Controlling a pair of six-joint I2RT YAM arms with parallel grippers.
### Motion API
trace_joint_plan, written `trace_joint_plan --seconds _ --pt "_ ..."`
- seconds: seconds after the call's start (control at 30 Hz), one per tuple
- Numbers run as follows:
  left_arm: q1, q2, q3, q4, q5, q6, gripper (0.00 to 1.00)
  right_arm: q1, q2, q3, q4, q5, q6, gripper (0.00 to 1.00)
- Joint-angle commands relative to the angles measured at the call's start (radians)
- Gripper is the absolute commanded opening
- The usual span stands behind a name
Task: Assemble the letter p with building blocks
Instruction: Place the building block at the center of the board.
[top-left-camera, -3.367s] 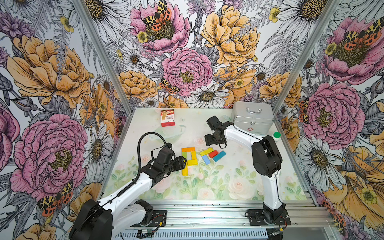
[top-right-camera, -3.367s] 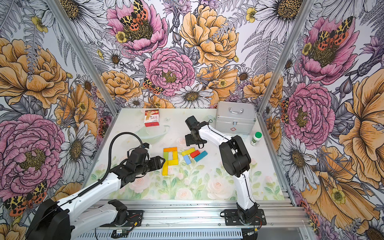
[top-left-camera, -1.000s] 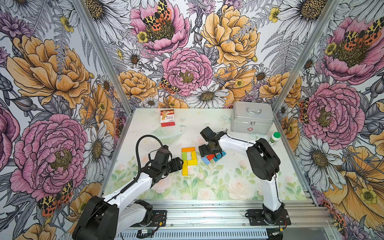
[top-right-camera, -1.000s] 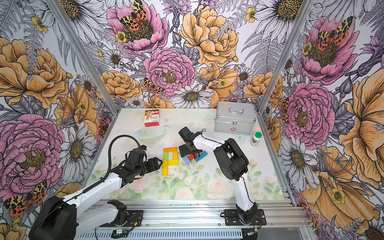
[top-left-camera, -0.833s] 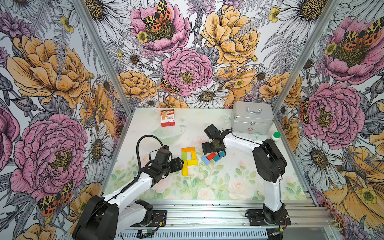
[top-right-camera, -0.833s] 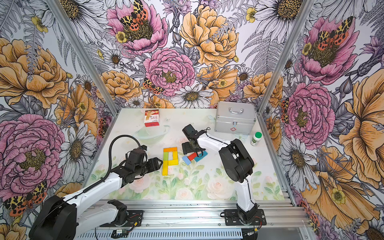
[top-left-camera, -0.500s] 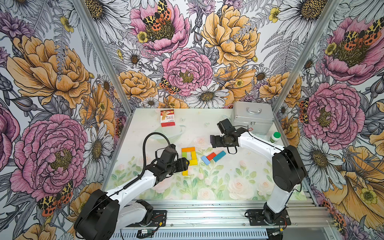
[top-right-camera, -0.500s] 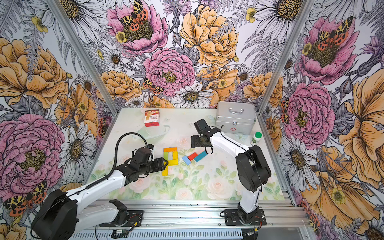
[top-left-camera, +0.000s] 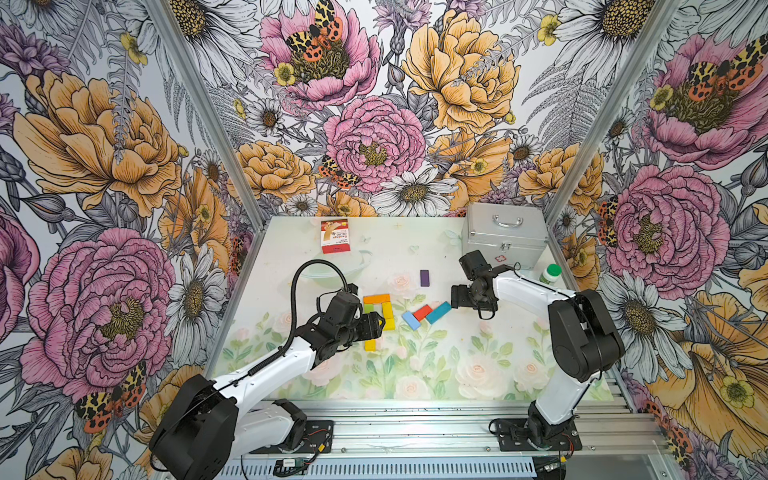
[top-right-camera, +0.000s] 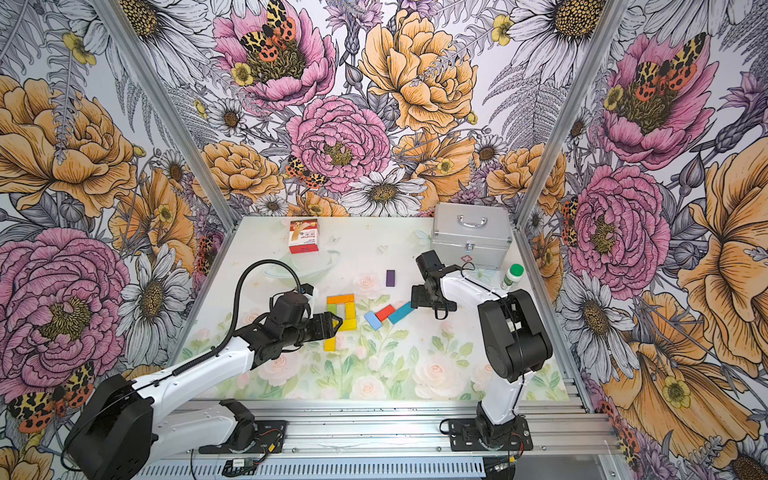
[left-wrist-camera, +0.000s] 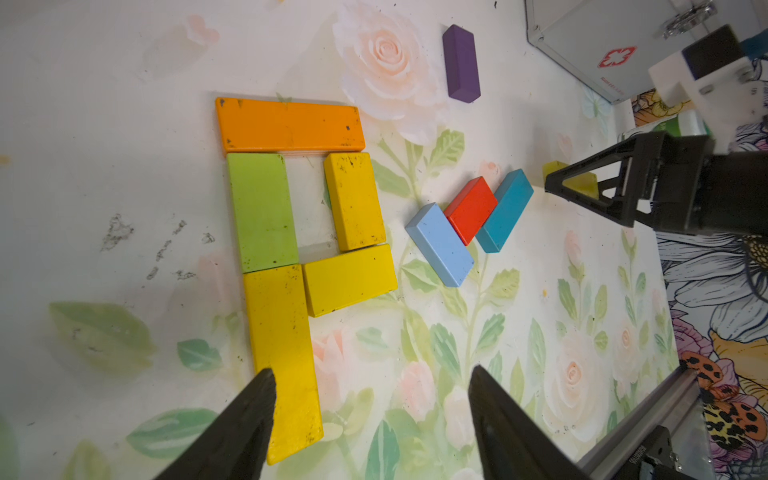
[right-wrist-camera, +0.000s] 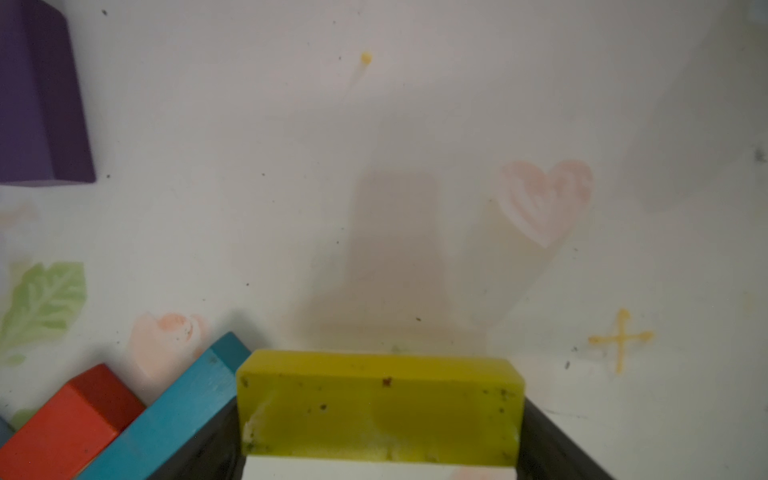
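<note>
Blocks (top-left-camera: 376, 299): near the middle of the table (top-left-camera: 478, 345); five lie flat as a P, four lie spare beside it, one is held.
P: orange bar (left-wrist-camera: 289, 124) on top, green block (left-wrist-camera: 262, 212) and long stem (left-wrist-camera: 282, 340) as the back, two yellow blocks (left-wrist-camera: 353, 199) closing the bowl. It reads as whole to me. The lower bowl block (left-wrist-camera: 349, 278) sits a little askew.
Spares: light blue (left-wrist-camera: 438, 245), red (left-wrist-camera: 471, 210) and teal (left-wrist-camera: 505, 210) touch in a fan near the bowl. Purple (left-wrist-camera: 461, 62) lies well apart.
Held block (right-wrist-camera: 378, 407): yellow-green, clear of the table judging by its shadow.
Right gripper (top-left-camera: 456, 297): clamped on the held block's ends, jaws wide, just beside the teal end.
Left gripper (left-wrist-camera: 370, 374): released and empty, one finger (left-wrist-camera: 249, 415) over the stem's foot.
Risk, right: swing toward the P and you may catch teal, shoving the fan into the bowl.
Risk, grip: the block sits at the fingertips, so a jolt could drop it onto the letter.
Risk, left: lower here and that finger drags the stem out of line.
Risk, extra: pressing another block in could split joints that already meet.
</note>
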Motion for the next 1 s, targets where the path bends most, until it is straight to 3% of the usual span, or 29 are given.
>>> trace_joint_plan --seconds 0.0,0.4,0.53,0.73,0.97 --pt "-0.006 -0.011 0.005 0.015 -0.021 0.008 0.74 -0.018 0.028 0.008 0.009 0.032 -0.005 0.32" --pt "-0.006 0.004 0.018 0.015 -0.014 0.009 0.74 -0.042 0.079 0.027 0.025 0.015 -0.102 0.38" --pt "-0.006 0.027 0.025 0.015 -0.003 0.012 0.74 -0.043 0.088 0.049 0.028 -0.009 -0.121 0.47" --pt "-0.009 0.027 0.024 0.015 -0.005 0.008 0.75 -0.043 0.033 0.037 0.029 -0.015 -0.095 0.73" --pt "-0.008 0.043 0.018 0.034 0.000 0.016 0.75 -0.042 -0.094 0.043 0.026 -0.024 -0.064 0.90"
